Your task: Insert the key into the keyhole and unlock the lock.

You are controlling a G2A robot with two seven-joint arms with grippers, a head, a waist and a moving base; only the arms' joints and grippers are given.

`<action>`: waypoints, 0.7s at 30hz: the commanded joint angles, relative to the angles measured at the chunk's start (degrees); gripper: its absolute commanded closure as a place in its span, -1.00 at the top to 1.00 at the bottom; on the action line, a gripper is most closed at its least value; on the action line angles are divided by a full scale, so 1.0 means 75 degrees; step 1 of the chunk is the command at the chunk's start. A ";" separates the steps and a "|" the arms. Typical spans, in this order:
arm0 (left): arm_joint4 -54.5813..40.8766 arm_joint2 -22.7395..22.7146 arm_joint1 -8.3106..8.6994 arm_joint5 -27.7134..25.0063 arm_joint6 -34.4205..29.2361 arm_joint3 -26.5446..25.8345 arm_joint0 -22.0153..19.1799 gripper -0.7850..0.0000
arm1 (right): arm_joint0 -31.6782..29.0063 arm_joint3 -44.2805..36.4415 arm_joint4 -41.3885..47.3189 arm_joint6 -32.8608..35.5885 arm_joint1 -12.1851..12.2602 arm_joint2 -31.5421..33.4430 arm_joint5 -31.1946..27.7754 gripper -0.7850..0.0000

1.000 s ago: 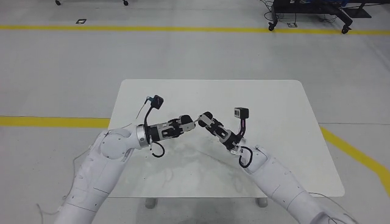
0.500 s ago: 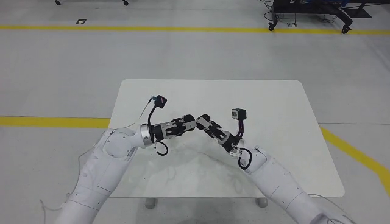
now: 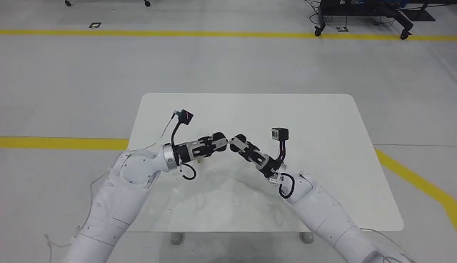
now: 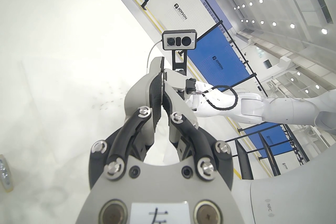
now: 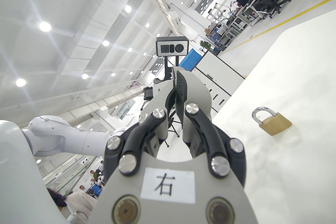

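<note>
Change: over the last second the two arms close the gap between them. The left gripper (image 3: 223, 142) and the right gripper (image 3: 236, 139), apart a second ago, now meet tip to tip above the middle of the desk (image 3: 321, 120). Only the left gripper still moves in the last half second.

Jaws: both pairs are pressed together. Cannot tell whether either pair pinches the key.

Lock: the brass padlock (image 5: 273, 120) lies flat on the desk beneath the left gripper, shackle closed, nothing touching it.

Reading: this looks like a hand-over or regrip in the air, not insertion. The keyhole is not yet approached. The padlock probably needs steadying before any turn, since it lies loose.
</note>
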 commanded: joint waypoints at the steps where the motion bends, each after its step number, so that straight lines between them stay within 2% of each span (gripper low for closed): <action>1: -0.0222 -0.0090 0.0035 0.0033 -0.0226 -0.0031 0.0015 -1.00 | 0.0001 -0.0001 -0.0002 -0.0003 0.0000 -0.0001 -0.0001 1.00; 6: -0.0557 -0.0404 0.0171 0.0216 -0.1015 -0.0292 0.0062 -1.00 | 0.0001 -0.0001 -0.0002 -0.0003 0.0000 -0.0001 -0.0001 1.00; 12: -0.0071 -0.0643 0.0319 0.0562 -0.1541 -0.0779 0.0207 -1.00 | 0.0000 -0.0017 -0.0037 -0.0002 0.0002 0.0006 0.0030 1.00; 17: 0.0305 -0.0675 0.0407 0.0805 -0.1961 -0.0981 0.0237 -1.00 | -0.0046 -0.0328 -0.1862 0.0410 0.0148 0.0239 0.0324 1.00; 20: 0.0372 -0.0634 0.0437 0.0870 -0.2150 -0.1020 0.0202 -1.00 | -0.0251 -0.0583 -0.2032 0.0614 0.0222 0.0329 0.0239 1.00; 21: 0.0333 -0.0607 0.0442 0.0882 -0.2219 -0.1020 0.0184 -1.00 | -0.0284 -0.0635 -0.2037 0.0711 0.0245 0.0359 0.0246 0.64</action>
